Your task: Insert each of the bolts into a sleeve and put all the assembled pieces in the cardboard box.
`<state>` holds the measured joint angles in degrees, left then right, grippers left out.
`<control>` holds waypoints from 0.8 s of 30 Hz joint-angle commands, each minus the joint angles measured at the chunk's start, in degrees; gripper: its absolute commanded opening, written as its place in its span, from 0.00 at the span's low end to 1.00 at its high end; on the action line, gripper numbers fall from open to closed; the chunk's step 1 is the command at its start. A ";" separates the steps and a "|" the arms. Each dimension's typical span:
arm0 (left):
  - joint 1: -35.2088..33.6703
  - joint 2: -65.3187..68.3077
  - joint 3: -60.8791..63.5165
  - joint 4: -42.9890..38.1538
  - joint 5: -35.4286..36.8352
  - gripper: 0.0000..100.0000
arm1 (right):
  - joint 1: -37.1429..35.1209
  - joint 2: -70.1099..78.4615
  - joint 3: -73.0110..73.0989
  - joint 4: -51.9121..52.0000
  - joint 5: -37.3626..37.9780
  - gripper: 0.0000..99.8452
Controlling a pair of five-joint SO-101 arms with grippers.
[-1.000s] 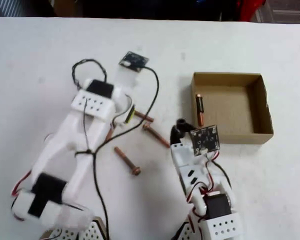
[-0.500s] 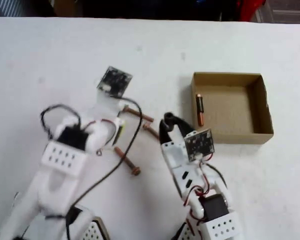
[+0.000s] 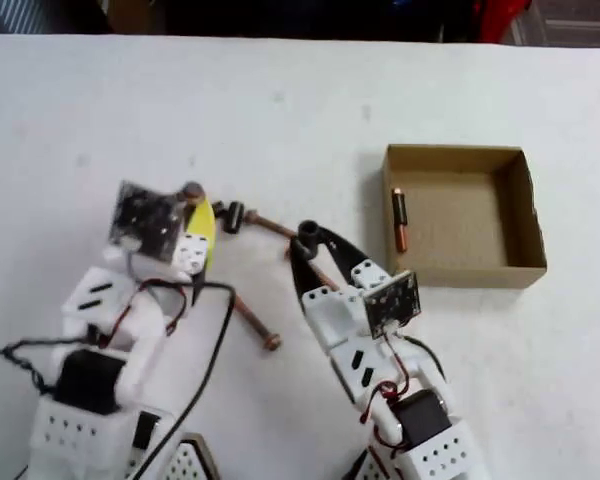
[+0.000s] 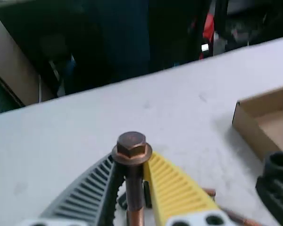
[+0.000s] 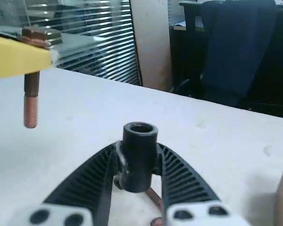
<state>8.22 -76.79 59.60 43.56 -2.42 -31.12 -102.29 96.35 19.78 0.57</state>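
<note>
Several loose bolts (image 3: 254, 322) on the table (image 3: 100, 100)

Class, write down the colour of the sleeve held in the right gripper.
The sleeve is black; the right wrist view shows it best.

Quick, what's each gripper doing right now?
Left gripper: closed, holding a bolt head up.
Right gripper: closed, holding a sleeve open end up.
</note>
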 commanded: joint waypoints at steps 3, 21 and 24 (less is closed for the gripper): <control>0.04 -6.20 -1.05 -8.70 4.84 0.02 | -5.23 -0.48 0.53 -3.12 -3.87 0.02; 8.31 7.87 -2.81 -27.25 13.27 0.02 | -6.99 -0.40 0.53 -2.59 1.49 0.02; 11.47 8.75 -4.13 -26.11 14.59 0.02 | -6.90 -0.40 0.53 -2.59 1.49 0.02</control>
<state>16.57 -68.70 59.52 18.33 10.51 -38.07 -102.29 96.35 18.37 1.19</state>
